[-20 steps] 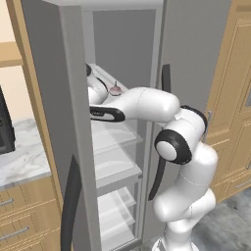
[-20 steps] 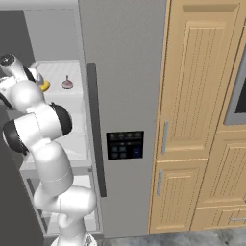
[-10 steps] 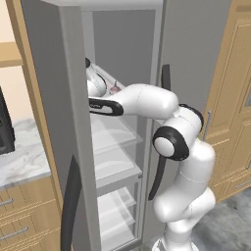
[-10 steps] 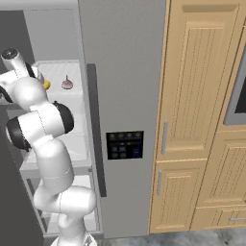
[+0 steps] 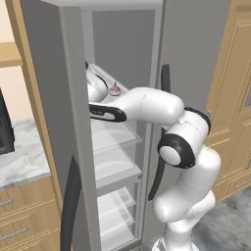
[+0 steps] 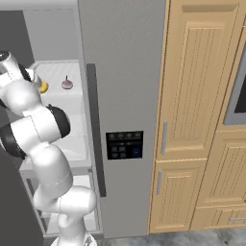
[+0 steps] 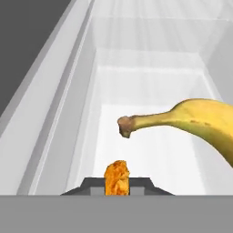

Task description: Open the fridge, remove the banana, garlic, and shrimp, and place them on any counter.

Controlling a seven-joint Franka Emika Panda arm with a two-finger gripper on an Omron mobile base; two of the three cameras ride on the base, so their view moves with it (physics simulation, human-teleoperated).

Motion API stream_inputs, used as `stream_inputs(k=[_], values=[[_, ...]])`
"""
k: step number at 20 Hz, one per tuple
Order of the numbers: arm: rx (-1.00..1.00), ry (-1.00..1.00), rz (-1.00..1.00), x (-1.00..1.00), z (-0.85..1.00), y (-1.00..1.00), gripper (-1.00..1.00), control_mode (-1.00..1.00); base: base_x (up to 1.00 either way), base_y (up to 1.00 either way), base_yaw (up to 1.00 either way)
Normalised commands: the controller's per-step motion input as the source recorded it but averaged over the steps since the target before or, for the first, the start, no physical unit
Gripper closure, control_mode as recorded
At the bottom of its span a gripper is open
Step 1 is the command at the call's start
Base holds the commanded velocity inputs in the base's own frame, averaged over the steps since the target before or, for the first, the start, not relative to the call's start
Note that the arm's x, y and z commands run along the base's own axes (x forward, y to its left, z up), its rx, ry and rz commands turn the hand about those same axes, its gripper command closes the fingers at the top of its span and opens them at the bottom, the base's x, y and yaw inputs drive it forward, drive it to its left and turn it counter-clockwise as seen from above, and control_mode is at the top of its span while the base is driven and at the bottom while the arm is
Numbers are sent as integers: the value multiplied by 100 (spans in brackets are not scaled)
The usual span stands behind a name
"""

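Note:
The grey fridge [image 6: 126, 72] stands with its left door [image 5: 46, 108] swung open, and my arm reaches onto an upper white shelf. In the hand view my gripper [image 7: 117, 184] is shut on the small orange shrimp [image 7: 117, 175], which stands between the two dark fingertips. The yellow banana [image 7: 196, 123] lies just right of the shrimp and shows again on the shelf beside my hand [image 6: 43, 86]. The pale garlic [image 6: 67, 84] sits a little further right on the same shelf [image 5: 114, 89]. The counter is in view.
A marble-topped drawer unit [image 5: 22, 159] with a black appliance [image 5: 4, 125] stands left of the open door. Tall light wood cabinets [image 6: 202, 115] fill the right side. The fridge's closed right door carries a black control panel [image 6: 125, 144] and a long dark handle [image 6: 94, 129].
The fingers have closed from wide open onto the shrimp. My hand has pushed slightly deeper over the shelf; banana and garlic have stayed where they were.

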Motion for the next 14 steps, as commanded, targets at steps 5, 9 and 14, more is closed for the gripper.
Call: stream_inputs(k=[5,9,14], values=[[3,-12,-13,-75,41,-17,100,-100,0,0,0],[12,-22,-11,-100,99,-56,100,-100,0,0,0],[5,-4,-9,-100,57,-84,100,-100,0,0,0]])
